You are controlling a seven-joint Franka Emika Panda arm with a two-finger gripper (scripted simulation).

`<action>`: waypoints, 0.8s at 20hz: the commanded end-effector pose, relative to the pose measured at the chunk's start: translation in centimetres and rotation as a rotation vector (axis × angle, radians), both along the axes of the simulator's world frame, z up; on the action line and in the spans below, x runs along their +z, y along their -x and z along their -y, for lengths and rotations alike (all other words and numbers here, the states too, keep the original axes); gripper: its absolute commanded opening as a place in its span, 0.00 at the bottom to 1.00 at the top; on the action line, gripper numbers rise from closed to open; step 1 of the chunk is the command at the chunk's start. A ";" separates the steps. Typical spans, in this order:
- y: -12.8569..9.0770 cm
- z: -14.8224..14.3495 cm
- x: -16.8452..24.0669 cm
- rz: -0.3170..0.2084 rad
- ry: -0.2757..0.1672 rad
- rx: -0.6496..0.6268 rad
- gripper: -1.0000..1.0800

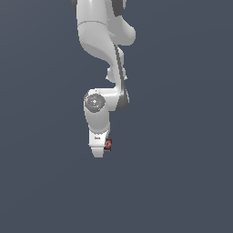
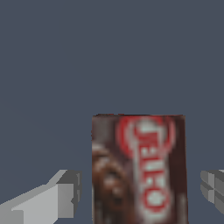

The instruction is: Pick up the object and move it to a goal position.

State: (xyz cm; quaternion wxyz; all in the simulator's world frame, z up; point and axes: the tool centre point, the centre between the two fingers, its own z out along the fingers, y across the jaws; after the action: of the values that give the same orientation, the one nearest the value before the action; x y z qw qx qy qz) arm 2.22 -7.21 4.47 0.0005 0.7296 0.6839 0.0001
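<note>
The object is a small dark brown box with a red-and-white label. In the wrist view it lies between my two grey fingers, with a small gap showing on each side. My gripper is open around it and does not touch it. In the exterior view the white gripper points down, and the box shows as a small red-brown patch at its lower end on the exterior view's right. Most of the box is hidden behind the hand there.
The white arm comes down from the top of the exterior view. A plain dark grey-blue surface lies all around.
</note>
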 end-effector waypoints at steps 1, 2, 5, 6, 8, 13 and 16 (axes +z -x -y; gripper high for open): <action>0.1 0.0 -1.4 -0.001 0.000 0.001 0.96; 0.1 0.0 -1.8 -0.001 0.000 0.002 0.96; 0.1 0.0 -2.7 -0.001 0.000 0.002 0.96; 0.0 0.0 -2.8 -0.001 0.000 0.002 0.96; 0.0 0.0 -2.9 -0.001 0.000 0.002 0.96; 0.0 0.0 -2.9 -0.001 0.000 0.002 0.00; 0.0 0.0 -2.9 -0.001 0.000 0.002 0.00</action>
State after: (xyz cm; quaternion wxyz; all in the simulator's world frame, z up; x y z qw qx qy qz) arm 2.28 -7.20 1.65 0.0005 0.7287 0.6848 0.0001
